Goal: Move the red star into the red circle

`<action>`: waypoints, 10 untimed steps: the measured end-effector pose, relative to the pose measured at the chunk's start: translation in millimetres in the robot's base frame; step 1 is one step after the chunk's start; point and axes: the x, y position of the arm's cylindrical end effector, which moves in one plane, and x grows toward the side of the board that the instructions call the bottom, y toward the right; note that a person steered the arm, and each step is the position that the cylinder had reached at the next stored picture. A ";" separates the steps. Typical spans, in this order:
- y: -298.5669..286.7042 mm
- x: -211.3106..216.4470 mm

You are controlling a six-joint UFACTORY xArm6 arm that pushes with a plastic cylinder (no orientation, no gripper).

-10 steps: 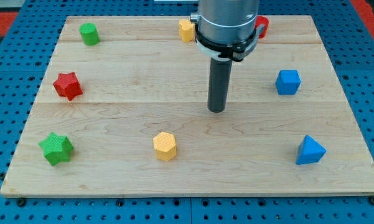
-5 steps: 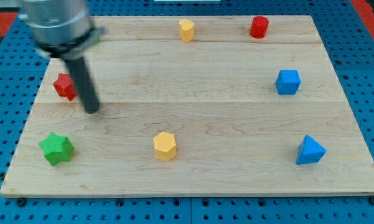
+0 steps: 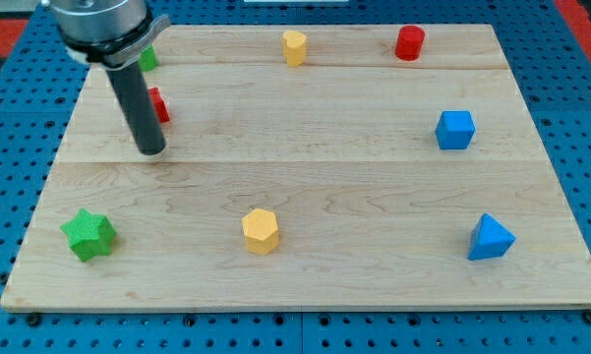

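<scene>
- A green star (image 3: 88,234) is sitting nearest the view's bottom on the left of the wooden desk (image 3: 305,285).
- A yellow hexagonal block (image 3: 261,231) is lying near the bottom centre, and a blue triangular block (image 3: 490,238) is resting toward the bottom right.
- My tip (image 3: 151,151) is touching down on the desk in the left half, well above the green star.
- The arm is carrying no end effector, only the straight dark rod (image 3: 140,106), so nothing is spreading or pinching.
- The red star (image 3: 158,104) is sitting just beside the rod on its right, partly hidden behind it, slightly farther up than my tip.
- A blue cube (image 3: 454,129) is sitting at the right, level with the rod's middle.
- A green block (image 3: 148,58) is peeking out behind the arm's housing at the top left, its shape unclear.
- A second yellow block (image 3: 294,47) is standing at the top centre.
- The red circle (image 3: 409,42) is standing at the top right, well apart from the red star.
</scene>
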 end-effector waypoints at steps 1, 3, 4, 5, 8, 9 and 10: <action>-53.8 -31.7; 106.0 -72.7; 118.0 -78.2; 117.7 -78.3; 58.2 -84.7; 114.7 -104.6; 88.5 -110.7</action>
